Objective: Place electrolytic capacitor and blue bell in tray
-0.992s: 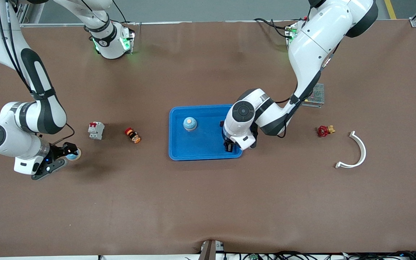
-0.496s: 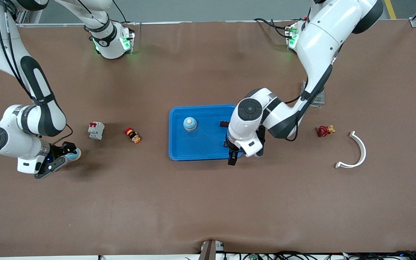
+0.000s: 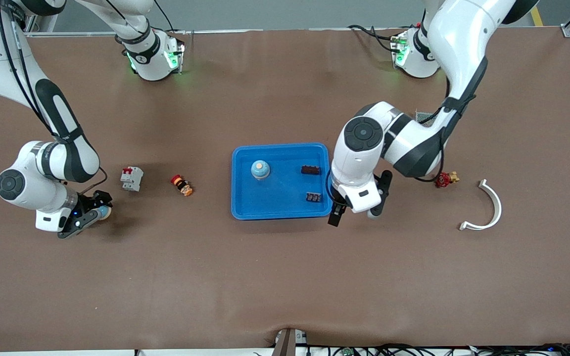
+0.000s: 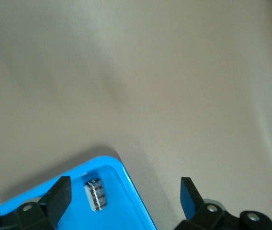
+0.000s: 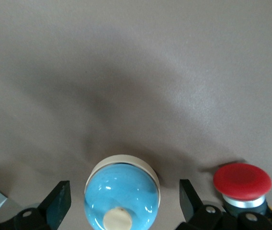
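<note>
The blue tray point(image 3: 245, 202) lies mid-table. In it rest a blue bell point(image 3: 260, 169), a dark brown block point(image 3: 310, 170) and the electrolytic capacitor point(image 3: 313, 197), a dark cylinder with a pale stripe. My left gripper point(image 3: 353, 215) hangs open and empty over the tray's corner toward the left arm's end. The left wrist view shows the capacitor point(image 4: 96, 193) inside the tray rim point(image 4: 129, 184), clear of my left gripper point(image 4: 125, 197). My right gripper point(image 3: 98, 210) stands open around another blue bell point(image 3: 103, 212) on the table, with this bell point(image 5: 121, 194) midway in my right gripper point(image 5: 122, 201).
A white circuit breaker point(image 3: 131, 178) and a red-capped push button point(image 3: 182, 185) lie between the right gripper and the tray; another red-capped button point(image 5: 242, 184) shows beside the bell. A red valve point(image 3: 445, 178) and a white curved piece point(image 3: 488, 207) lie toward the left arm's end.
My left gripper opened, left the capacitor in the tray and moved off over the tray's corner. My right arm shifted slightly around the bell on the table.
</note>
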Controlling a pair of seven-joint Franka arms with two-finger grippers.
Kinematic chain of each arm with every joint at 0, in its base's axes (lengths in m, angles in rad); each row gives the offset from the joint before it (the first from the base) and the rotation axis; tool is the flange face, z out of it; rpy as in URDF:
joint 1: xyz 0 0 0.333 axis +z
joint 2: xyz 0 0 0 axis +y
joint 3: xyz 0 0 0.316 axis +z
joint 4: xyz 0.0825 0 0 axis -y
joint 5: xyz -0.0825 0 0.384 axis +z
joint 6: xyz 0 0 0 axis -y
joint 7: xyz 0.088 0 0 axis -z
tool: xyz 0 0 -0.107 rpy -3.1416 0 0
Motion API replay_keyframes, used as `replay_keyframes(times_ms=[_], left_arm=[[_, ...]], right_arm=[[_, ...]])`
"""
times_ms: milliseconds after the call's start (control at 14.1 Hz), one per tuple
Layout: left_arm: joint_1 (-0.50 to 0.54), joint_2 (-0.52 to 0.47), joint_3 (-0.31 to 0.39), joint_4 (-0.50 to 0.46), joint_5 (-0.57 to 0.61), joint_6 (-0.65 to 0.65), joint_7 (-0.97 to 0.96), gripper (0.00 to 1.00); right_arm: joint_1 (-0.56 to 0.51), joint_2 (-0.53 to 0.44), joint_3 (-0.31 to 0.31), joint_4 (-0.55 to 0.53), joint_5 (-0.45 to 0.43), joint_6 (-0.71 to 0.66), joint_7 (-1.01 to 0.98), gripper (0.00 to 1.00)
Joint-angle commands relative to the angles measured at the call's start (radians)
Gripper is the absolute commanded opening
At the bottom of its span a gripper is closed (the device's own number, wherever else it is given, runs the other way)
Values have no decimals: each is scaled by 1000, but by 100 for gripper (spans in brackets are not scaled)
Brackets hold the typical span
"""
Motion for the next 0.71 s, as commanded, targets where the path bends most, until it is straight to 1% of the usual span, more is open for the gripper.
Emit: replay_keyframes(times_ms=[0, 354, 638], left_arm=[[32, -70, -5, -18, 0, -76, 123, 100], [97, -156, -8, -18, -7, -198, 364, 100], [161, -228, -6, -18, -82, -266, 574, 100]], right_arm=[[-34, -11, 23, -32, -16, 29, -12, 100], [-36, -10, 23, -59, -14, 71, -12, 100], [-36, -8, 23, -59, -14, 74, -14, 100]])
